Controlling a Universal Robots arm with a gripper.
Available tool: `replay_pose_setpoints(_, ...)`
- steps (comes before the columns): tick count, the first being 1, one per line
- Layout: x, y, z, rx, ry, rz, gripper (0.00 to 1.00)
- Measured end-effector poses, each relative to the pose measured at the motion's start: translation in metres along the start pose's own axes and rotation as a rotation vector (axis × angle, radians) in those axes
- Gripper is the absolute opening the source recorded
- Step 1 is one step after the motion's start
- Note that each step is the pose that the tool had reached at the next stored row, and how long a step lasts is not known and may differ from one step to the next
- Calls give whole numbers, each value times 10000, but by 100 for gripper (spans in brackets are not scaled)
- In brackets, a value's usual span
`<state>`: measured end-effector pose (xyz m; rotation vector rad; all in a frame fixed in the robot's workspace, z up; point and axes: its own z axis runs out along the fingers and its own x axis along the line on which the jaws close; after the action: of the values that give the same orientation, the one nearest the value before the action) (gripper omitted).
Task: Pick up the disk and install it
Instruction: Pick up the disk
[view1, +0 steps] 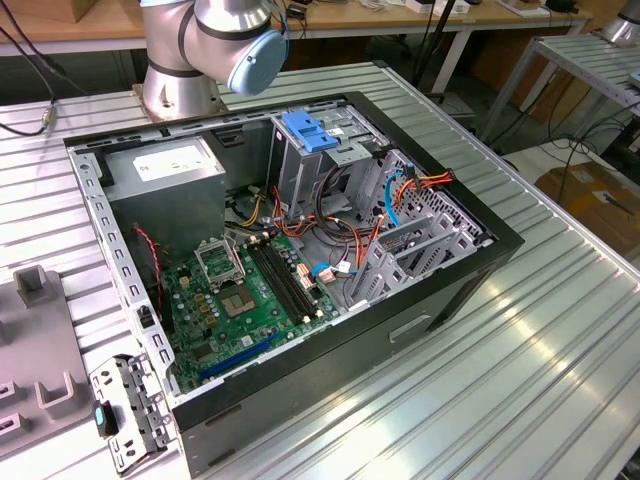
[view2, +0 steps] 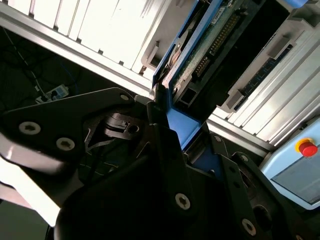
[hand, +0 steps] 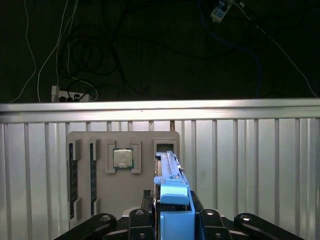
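Note:
The disk (hand: 169, 170) stands on edge over the grey holder tray (hand: 125, 200) in the first wrist view, its blue plastic rail facing the camera. In the second wrist view the disk (view2: 200, 45) shows its green circuit-board side and blue rail edge. My gripper (hand: 172, 202) has its black fingers (view2: 159, 112) pressed on both sides of the disk, shut on it. In the exterior view the open computer case (view1: 430, 290) lies on the table, with the arm's base (view1: 200, 50) behind it.
Inside the case are a metal drive cage with a blue handle (view1: 308, 130), a grey power supply box (view1: 165, 165), the motherboard (view1: 240, 300) and loose cables. The tray also holds a processor chip (hand: 122, 158) and memory sticks (hand: 71, 180). The table edge (hand: 160, 107) lies beyond it.

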<state>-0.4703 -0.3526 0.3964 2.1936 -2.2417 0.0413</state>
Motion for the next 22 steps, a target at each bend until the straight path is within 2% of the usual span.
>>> replay_pose_setpoints(5, 0, 0, -21, -2, 1, 0, 37)
replay_pose_setpoints(15, 2, -2, -112, -3, 0, 0, 37)
replay_pose_setpoints(22, 3, -2, -150, -4, 0, 0, 37)
